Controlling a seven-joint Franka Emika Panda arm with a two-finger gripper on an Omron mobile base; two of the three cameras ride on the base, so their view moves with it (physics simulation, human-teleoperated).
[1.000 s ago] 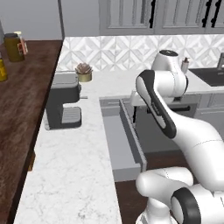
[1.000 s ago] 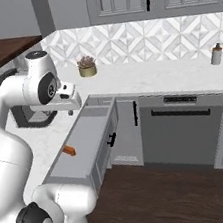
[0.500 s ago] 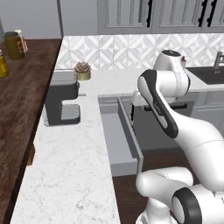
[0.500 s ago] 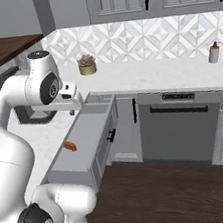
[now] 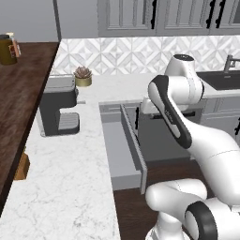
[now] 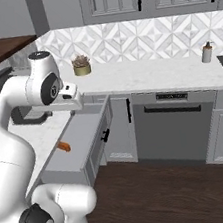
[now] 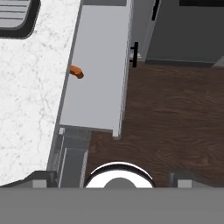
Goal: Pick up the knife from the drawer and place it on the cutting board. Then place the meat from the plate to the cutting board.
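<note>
Pincer jaws apart and empty above the open drawer, knife lying at its tabletop-side wall with only the handle showing, so I judge a descent could catch that wall or the tabletop edge and miss.

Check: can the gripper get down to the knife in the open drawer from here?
Probably yes. The drawer is pulled open, nothing covers the knife; only its handle shows beside the counter edge.
</note>
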